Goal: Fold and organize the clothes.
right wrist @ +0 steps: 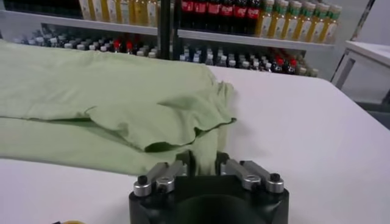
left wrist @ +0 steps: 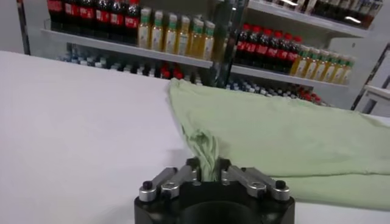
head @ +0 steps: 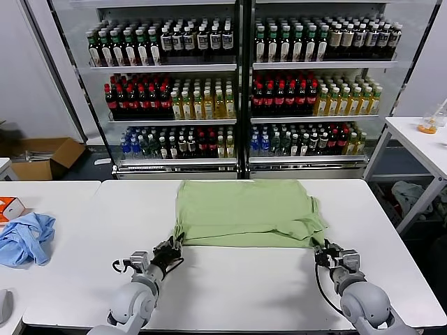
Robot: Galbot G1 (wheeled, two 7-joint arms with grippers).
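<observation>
Both grippers are pinching the near hem of the light green shirt (head: 248, 213), lying mid-table: left gripper (head: 172, 246) at its left corner, right gripper (head: 321, 252) at its right. Both are low over the table, and the shirt's right end is bunched.

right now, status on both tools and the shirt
Left tool shut on green shirt, near corner. Right tool shut on the other near corner. Shirt flat on white table, except for its bunched right end. Nothing in the way.

plain light green shirt (head: 246, 213) on a white desk (head: 237, 286); crumpled light blue cloth (head: 26, 239); orange box (head: 10, 208); both end effectors black with silver fingers (left wrist: 242, 177).
</observation>
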